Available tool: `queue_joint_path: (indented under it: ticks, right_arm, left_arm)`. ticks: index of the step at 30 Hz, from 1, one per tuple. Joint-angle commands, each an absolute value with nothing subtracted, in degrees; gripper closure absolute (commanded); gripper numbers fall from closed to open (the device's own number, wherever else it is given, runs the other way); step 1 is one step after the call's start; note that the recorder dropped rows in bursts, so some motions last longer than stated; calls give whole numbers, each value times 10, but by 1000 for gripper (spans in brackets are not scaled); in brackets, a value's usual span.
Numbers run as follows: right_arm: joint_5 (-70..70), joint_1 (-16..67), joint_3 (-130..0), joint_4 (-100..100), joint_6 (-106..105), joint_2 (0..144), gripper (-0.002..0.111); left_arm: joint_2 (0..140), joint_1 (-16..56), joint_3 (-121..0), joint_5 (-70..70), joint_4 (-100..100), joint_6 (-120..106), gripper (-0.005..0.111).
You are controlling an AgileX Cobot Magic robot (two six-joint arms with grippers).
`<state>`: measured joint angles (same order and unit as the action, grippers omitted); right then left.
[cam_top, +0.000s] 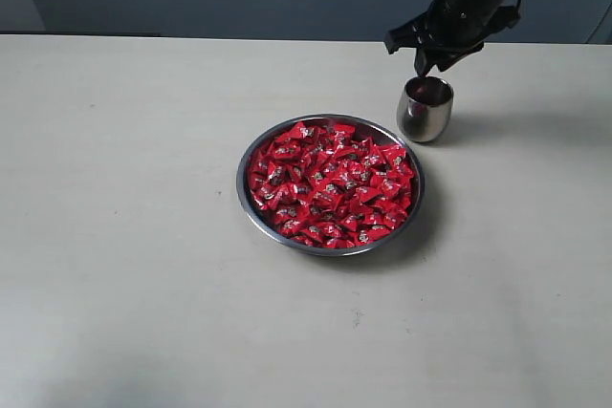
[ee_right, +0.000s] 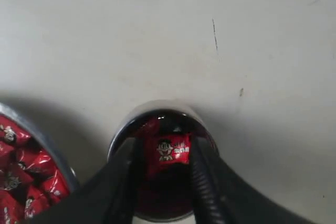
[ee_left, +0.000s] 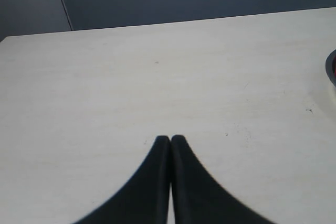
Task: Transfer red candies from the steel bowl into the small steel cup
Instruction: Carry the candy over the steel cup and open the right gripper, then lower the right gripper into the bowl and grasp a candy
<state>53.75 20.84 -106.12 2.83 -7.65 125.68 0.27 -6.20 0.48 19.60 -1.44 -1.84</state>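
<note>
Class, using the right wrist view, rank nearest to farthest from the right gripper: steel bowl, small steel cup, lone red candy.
1. Small steel cup: just below the right gripper.
2. Lone red candy: inside the cup.
3. Steel bowl: beside the cup.

The pale table (cam_top: 124, 255) is carrying two things: the small steel cup (cam_top: 424, 114) is standing upright directly beneath the right gripper (cam_top: 426, 65), and the steel bowl (cam_top: 243, 188) is resting just beside the cup, slightly off from that gripper.

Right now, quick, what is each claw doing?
Left claw: closed, holding nothing.
Right claw: open over the small steel cup, nothing between its tips.
</note>
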Motion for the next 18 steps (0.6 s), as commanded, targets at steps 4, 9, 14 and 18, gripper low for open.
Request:
queue_joint_path:
  ticks: [4,9,14,18]
  right_arm:
    - [555,206,-1065,69,-82,1251,76]
    - [594,206,-1065,201,-171,1238,76]
    - [604,208,-1038,274,-234,1234,76]
    - [580,208,-995,275,-239,1219,81]
  left_arm:
    - [0,-62,0,191,-16,-17,106]
    - [0,-62,0,191,-16,-17,106]
    - [0,-62,0,191,-16,-17,106]
    - [0,-62,0,191,-16,-17,106]
